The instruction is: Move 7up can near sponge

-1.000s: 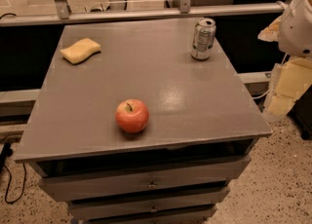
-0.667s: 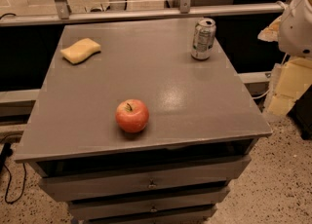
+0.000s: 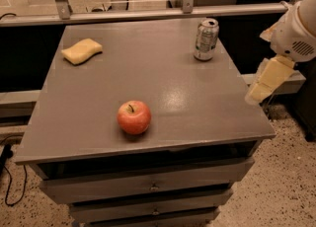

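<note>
Seeing pincer (image 3: 257,92) hanging off right edge of tabletop (image 3: 163,80), touching nothing; not managing to tell whether open or closed. Finding 7up can (image 3: 206,39) upright near far right corner, sponge (image 3: 81,51) near far left, well apart. Advising: approaching can from right, gripping mid-body, lifting clear, travelling along far edge, avoiding apple (image 3: 134,117), setting down upright just beside sponge.

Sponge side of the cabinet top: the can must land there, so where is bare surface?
Bare cabinet top runs between the sponge and the 7up can, and from the sponge forward to the apple. Tightest is the strip left of the sponge. The gripper hangs off the right edge.
</note>
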Motion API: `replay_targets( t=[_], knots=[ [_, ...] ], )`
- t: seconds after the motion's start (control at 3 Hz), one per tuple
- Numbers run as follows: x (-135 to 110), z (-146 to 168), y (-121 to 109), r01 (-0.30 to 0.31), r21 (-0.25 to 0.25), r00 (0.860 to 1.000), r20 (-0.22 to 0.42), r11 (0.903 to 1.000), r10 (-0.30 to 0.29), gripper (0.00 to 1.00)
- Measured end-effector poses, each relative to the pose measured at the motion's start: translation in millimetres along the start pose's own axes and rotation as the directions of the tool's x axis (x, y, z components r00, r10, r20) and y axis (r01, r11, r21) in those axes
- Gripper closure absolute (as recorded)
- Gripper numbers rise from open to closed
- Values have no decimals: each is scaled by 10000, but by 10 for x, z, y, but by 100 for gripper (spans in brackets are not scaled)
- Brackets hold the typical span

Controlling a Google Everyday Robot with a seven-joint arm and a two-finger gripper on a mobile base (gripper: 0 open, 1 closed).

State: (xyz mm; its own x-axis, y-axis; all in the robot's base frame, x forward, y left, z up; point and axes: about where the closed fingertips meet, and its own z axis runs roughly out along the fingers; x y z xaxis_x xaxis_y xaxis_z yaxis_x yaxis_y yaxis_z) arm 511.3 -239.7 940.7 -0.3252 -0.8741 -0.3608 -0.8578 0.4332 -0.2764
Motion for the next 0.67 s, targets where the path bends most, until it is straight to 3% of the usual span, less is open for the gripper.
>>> replay_targets(
  t=[0.33,0.67],
  knots=[
    [-61,415,-498,-1056,314,9892,1056,9939,1017,0],
    [-385,857,-1018,-2305,230,9414,2584,9728,2169,0]
  ],
)
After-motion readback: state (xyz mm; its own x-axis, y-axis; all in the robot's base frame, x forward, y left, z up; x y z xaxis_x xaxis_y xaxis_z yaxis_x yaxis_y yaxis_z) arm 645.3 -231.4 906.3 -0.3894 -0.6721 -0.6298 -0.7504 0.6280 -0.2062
